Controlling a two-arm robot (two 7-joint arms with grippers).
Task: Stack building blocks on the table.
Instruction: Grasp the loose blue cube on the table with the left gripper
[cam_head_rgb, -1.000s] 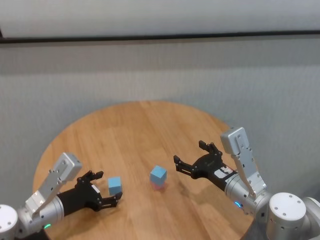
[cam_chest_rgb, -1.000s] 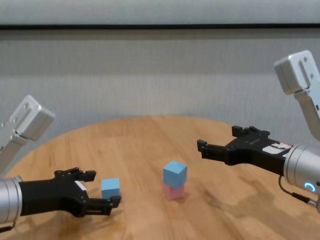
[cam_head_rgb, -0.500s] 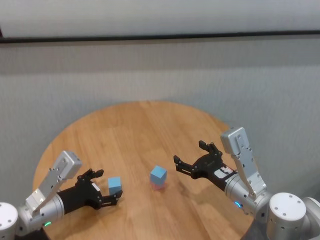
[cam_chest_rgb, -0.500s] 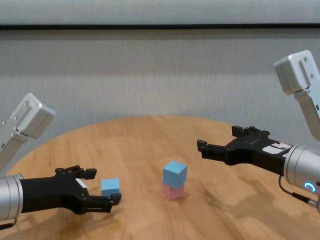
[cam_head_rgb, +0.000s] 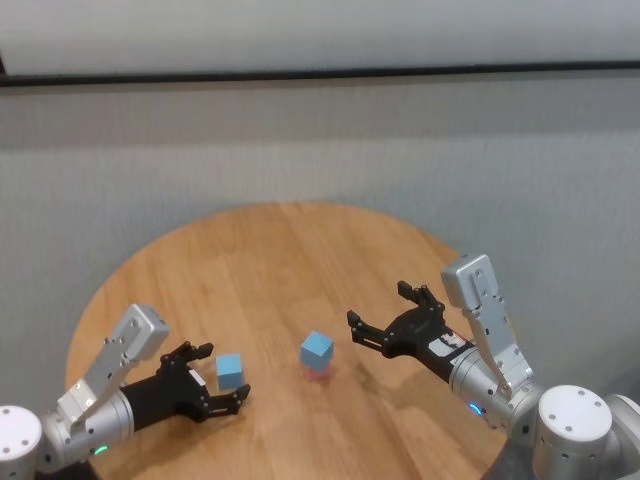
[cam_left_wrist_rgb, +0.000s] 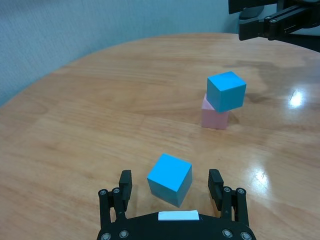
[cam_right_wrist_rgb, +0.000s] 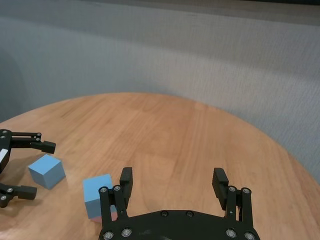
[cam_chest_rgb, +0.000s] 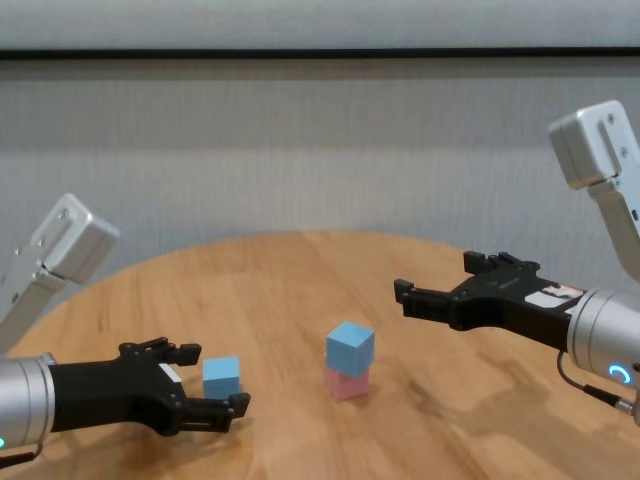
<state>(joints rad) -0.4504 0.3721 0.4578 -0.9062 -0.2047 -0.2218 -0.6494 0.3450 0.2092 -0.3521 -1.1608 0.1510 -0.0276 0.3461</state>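
Observation:
A light blue block (cam_head_rgb: 316, 349) sits on a pale pink block (cam_head_rgb: 316, 372) near the middle of the round wooden table (cam_head_rgb: 290, 250); the pair also shows in the chest view (cam_chest_rgb: 349, 348). A second light blue block (cam_head_rgb: 230, 370) lies on the table to their left, also seen in the left wrist view (cam_left_wrist_rgb: 170, 179). My left gripper (cam_head_rgb: 220, 378) is open with its fingers on either side of this block, low at the table. My right gripper (cam_head_rgb: 378, 316) is open and empty, hovering to the right of the stack.
A grey wall stands behind the table. The far half of the tabletop (cam_chest_rgb: 300, 270) is bare wood. The table's rim curves close behind my right arm.
My left gripper has crept forward and slightly right, so its open fingers now reach further around the loose blue block. The right arm and the stack have not moved.

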